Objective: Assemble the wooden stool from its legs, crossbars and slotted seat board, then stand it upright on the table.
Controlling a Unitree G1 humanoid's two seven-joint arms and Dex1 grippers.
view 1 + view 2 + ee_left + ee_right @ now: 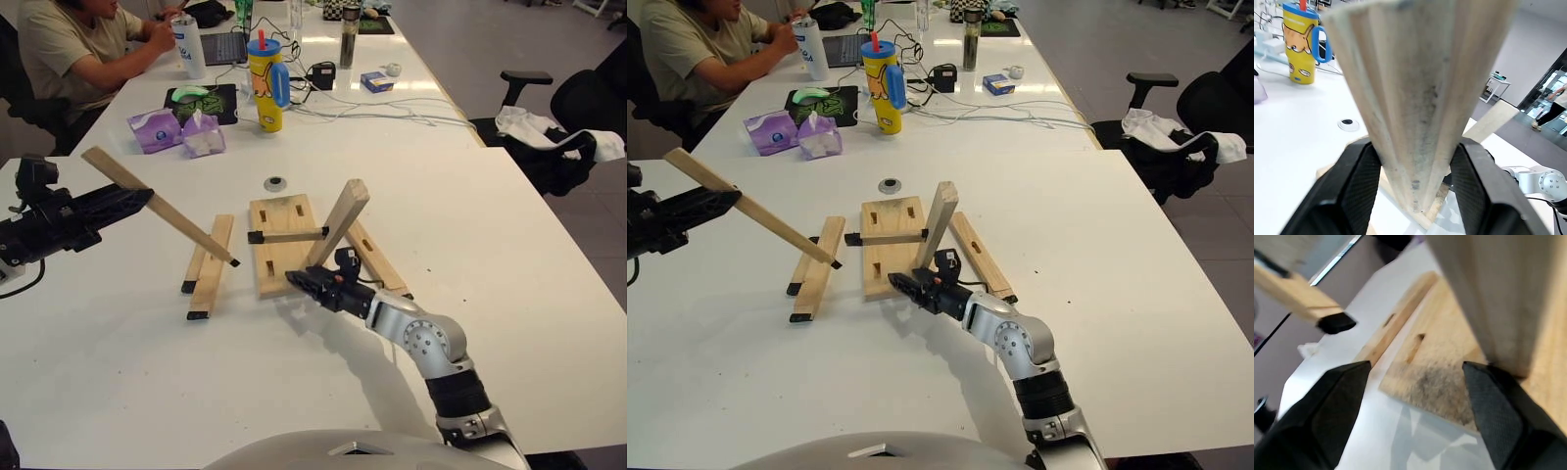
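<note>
My left gripper (pixel 145 199) is shut on a wooden leg (pixel 191 231), holding it slanted above the table's left side, its black-tipped end low over two flat wooden pieces (pixel 209 266). In the left wrist view both fingers (pixel 1354 181) press that leg's sides. The slotted seat board (pixel 272 262) lies flat at the centre. A second leg (pixel 338 223) stands tilted in it, with a crossbar (pixel 289 235) sticking out sideways. My right gripper (pixel 297 280) is open at the board's near edge, by that leg's foot. Another leg (pixel 377 257) lies right of the board.
A round grommet (pixel 276 183) sits behind the board. Farther back stand a yellow cup (pixel 266 83), tissue packs (pixel 176 130) and cables. A person sits at the back left. An office chair (pixel 558 127) stands beyond the right edge.
</note>
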